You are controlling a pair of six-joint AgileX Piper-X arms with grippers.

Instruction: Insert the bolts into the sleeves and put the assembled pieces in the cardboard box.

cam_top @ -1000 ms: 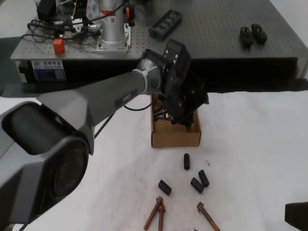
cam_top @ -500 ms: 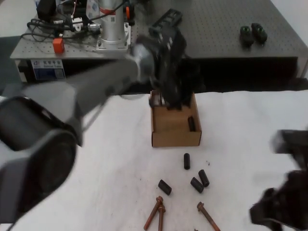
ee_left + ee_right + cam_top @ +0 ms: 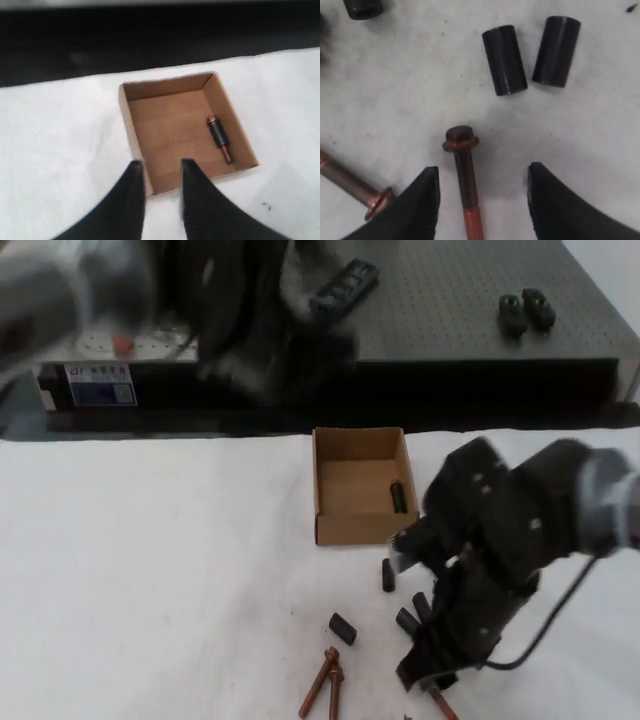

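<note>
The white-covered worktop (image 3: 150,570) carries a cardboard box (image 3: 165,89) just ahead of the left jaws, one copper bolt (image 3: 465,170) lying between the right jaws, two black sleeves (image 3: 504,60) just beyond them, and another bolt (image 3: 350,181) beside them.

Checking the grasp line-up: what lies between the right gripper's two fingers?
A copper bolt lies on the white cloth between the open fingers of the right gripper, touching neither, its head toward two black sleeves; the right wrist view shows this.
</note>
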